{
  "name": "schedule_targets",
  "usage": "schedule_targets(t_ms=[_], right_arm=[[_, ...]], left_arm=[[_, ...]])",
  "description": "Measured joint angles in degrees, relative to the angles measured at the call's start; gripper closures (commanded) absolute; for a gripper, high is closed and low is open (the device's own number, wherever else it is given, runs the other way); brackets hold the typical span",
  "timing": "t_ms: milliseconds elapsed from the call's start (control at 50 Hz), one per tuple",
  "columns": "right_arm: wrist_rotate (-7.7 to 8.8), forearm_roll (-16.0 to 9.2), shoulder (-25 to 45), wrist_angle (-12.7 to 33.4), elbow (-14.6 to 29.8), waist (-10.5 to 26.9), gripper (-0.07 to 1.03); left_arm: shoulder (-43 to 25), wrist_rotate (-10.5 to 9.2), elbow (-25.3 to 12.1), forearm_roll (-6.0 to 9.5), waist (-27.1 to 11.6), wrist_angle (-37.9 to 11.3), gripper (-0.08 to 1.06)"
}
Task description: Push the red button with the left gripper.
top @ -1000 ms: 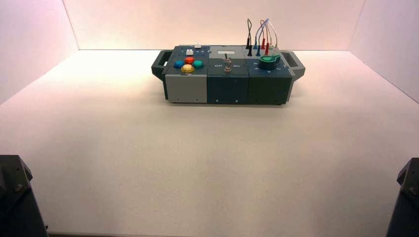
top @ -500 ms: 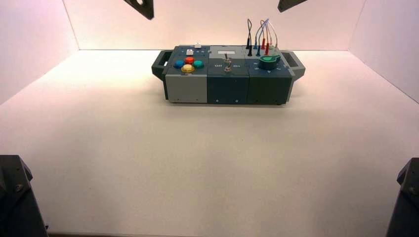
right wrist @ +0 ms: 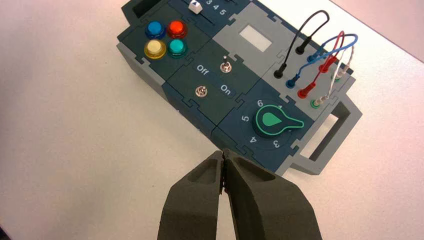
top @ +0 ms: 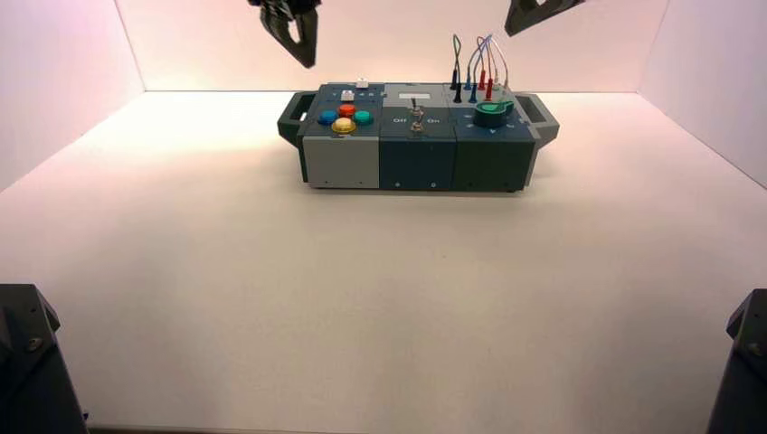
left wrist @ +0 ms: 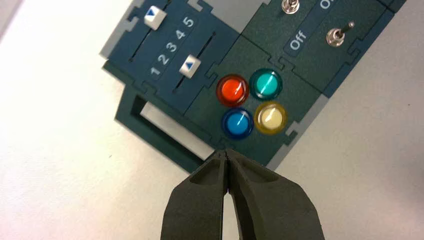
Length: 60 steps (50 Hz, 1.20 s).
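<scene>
Approaching the box, you are holding the left end effector closed above the worktop, apart from the red button, which is sitting between blue and green ones; pressing needs centring, then lowering.

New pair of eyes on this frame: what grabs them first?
Likely the four domed buttons at the box's left end: red, blue, green and yellow. Next, the looping wires at the box's far right, with the green knob nearer on that end. Then the left pincer, shut, over the far left of the box, with the right pincer above the far right.
</scene>
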<state>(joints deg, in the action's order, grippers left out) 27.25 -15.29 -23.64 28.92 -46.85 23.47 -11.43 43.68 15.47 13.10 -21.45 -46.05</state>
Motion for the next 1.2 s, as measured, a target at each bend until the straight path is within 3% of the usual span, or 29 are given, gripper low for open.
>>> schedule_targets(t_ms=[440, 1200], right_arm=[[0.00, -0.1, 0.0, -0.1, 0.0, 0.0, 0.98], [0.09, 0.0, 0.0, -0.6, 0.0, 0.0, 0.98]], left_arm=[[-7.2, 0.00, -6.2, 0.97, -1.4, -2.4, 1.00], [-13.0, 0.00, -9.9, 2.29, -2.7, -2.5, 1.00]])
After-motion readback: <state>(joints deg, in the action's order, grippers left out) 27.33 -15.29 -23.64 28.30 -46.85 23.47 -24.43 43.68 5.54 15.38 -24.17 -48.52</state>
